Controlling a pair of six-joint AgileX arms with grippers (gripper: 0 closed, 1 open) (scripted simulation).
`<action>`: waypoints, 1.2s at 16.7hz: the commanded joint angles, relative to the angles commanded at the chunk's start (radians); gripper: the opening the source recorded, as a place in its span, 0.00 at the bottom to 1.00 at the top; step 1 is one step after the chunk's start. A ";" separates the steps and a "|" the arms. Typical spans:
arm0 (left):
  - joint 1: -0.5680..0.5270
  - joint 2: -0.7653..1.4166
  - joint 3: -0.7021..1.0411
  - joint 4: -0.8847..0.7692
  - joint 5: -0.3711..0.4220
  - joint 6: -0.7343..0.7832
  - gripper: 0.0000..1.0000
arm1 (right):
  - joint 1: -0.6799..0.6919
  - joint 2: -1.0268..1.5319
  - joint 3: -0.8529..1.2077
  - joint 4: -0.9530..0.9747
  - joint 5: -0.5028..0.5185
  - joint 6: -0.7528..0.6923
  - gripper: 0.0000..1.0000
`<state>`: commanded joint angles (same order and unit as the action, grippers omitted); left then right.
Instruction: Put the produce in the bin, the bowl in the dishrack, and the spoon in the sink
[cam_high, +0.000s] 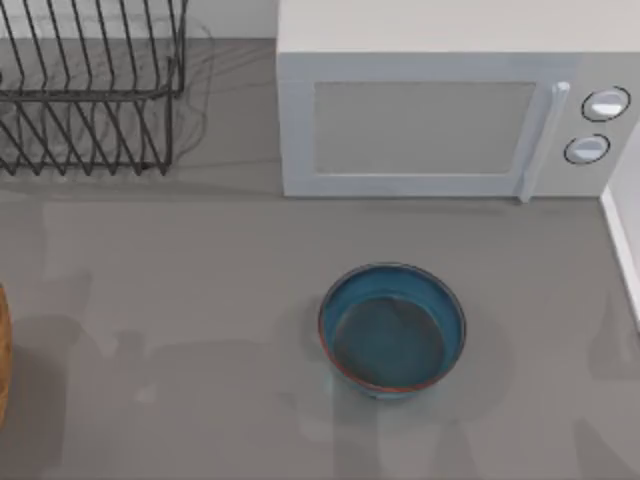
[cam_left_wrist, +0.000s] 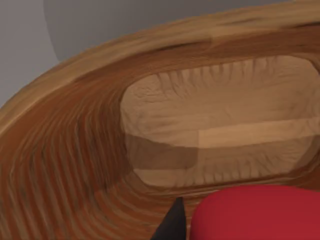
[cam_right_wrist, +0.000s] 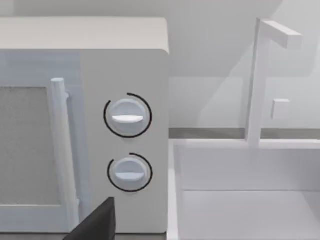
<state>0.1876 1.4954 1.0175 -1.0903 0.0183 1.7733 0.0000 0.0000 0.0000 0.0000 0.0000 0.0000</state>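
Produce (cam_left_wrist: 255, 212), red and smooth, poised over the hollow of the bin (cam_left_wrist: 75, 150), the solid wooden basket lying well off to the front and left of the microwave (cam_high: 450, 110), at the worktop's (cam_high: 200, 300) far left edge. Pinched, by the look of it, in the left pincer (cam_left_wrist: 225, 232), with one dark finger (cam_left_wrist: 172, 225) pressed right against the fruit's side (the other hidden behind the red). Judged, then, to be the first step of three, and close to its end: fruit carried over the basket, not yet let go. Calls next for a plain spreading of the left pincer, preferably with the fruit over the pale middle of the basket floor rather than over the sloping ribbed wall, so as to drop and settle instead of rolling up the side; then a straight lift clear of the rim. Bowl (cam_high: 392, 328) upright on the worktop just in front of the microwave, apart from everything, and so counted as undone. Dishrack (cam_high: 90, 90) to the left of the microwave, black wires bare where seen. Sink (cam_right_wrist: 240, 200) hard against the right of the microwave, white floor bare in the part on view, so that step likewise judged open. Right pincer (cam_right_wrist: 97, 222) idle in front of the microwave's two knobs, facing the sink; spread or pressed together, impossible to tell.
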 joint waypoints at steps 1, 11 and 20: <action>0.000 0.000 0.000 0.000 0.000 0.000 0.45 | 0.000 0.000 0.000 0.000 0.000 0.000 1.00; 0.000 0.000 0.000 0.000 0.000 0.000 1.00 | 0.000 0.000 0.000 0.000 0.000 0.000 1.00; -0.006 -0.028 -0.018 0.023 0.000 -0.025 1.00 | 0.000 0.000 0.000 0.000 0.000 0.000 1.00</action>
<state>0.1816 1.4678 0.9994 -1.0673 0.0186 1.7480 0.0000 0.0000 0.0000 0.0000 0.0000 0.0000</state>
